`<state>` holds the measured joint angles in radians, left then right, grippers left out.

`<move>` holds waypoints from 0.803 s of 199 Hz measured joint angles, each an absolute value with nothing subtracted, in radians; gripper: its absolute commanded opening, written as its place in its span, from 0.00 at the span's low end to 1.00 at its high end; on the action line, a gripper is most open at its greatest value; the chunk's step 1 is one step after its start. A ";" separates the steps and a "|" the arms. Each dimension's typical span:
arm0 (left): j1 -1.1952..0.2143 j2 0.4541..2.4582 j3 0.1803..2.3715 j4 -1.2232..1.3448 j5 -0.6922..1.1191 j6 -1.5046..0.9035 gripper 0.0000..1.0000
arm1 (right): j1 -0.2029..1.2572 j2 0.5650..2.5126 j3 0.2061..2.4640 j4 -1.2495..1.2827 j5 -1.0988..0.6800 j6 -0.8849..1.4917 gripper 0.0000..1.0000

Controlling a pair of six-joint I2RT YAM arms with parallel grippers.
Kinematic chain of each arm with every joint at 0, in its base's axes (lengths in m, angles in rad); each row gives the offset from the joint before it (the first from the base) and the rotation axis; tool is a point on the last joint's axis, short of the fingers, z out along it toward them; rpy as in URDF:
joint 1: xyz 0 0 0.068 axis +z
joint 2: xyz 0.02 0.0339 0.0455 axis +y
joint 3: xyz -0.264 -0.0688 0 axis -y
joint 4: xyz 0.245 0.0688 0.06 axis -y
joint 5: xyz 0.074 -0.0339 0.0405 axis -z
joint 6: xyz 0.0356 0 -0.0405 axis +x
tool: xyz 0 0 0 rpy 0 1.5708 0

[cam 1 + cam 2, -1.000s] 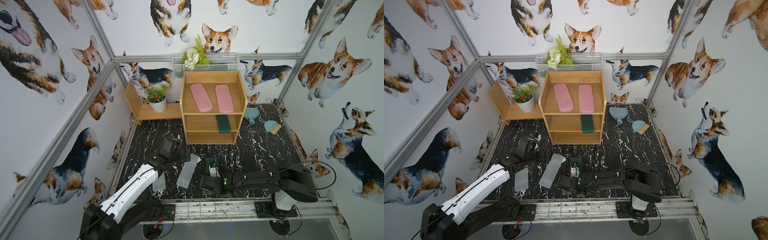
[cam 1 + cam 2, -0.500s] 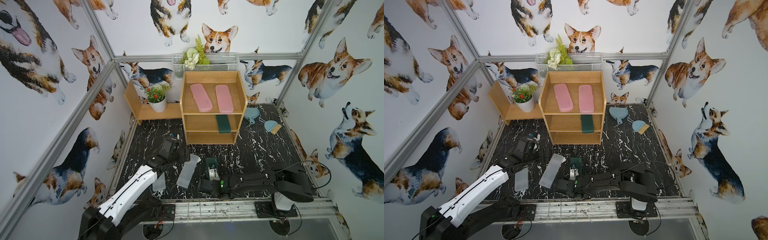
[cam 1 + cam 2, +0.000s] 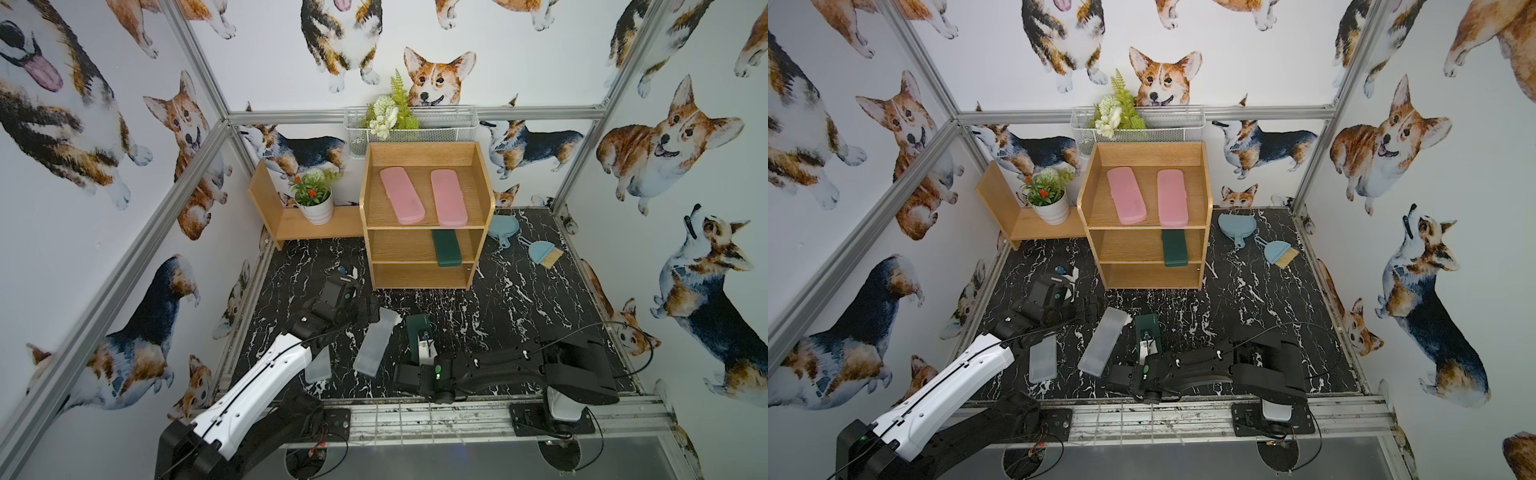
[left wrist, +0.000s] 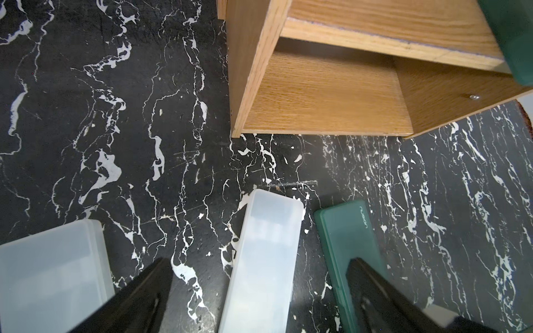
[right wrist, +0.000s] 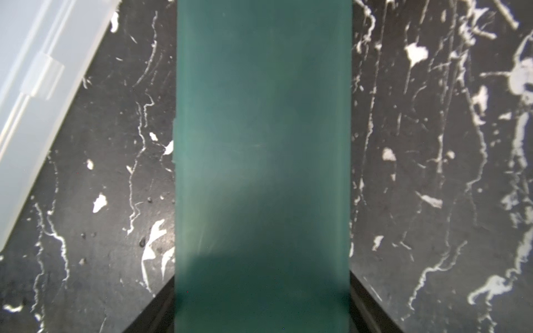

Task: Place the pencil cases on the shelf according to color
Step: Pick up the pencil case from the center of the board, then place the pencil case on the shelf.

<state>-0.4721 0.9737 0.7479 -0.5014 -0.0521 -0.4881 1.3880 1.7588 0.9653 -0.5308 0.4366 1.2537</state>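
My right fingers (image 5: 161, 314) press both long sides of the green pencil case (image 5: 262, 144), which lies flat on the tabletop (image 3: 519, 299) near me, its long axis pointing far toward the shelf (image 3: 368, 249). Its twin (image 3: 445, 249) waits on the middle tier; my left fingers (image 4: 138, 297) hang wide and empty.

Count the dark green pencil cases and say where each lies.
2. One green case lies on the shelf's middle tier, right end; the second green case on the table, between the right tool's fingers. None seems hidden.
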 measured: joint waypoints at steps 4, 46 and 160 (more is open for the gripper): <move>-0.472 0.972 0.748 -0.501 -0.052 -0.488 0.99 | 1.390 1.755 0.966 -0.532 0.437 1.255 0.64; -0.472 0.965 0.745 -0.501 -0.052 -0.488 0.99 | 1.421 1.678 0.990 -0.671 0.412 1.291 0.51; -0.472 0.937 0.744 -0.501 -0.080 -0.488 0.99 | 1.385 1.507 1.159 -0.751 0.595 1.185 0.48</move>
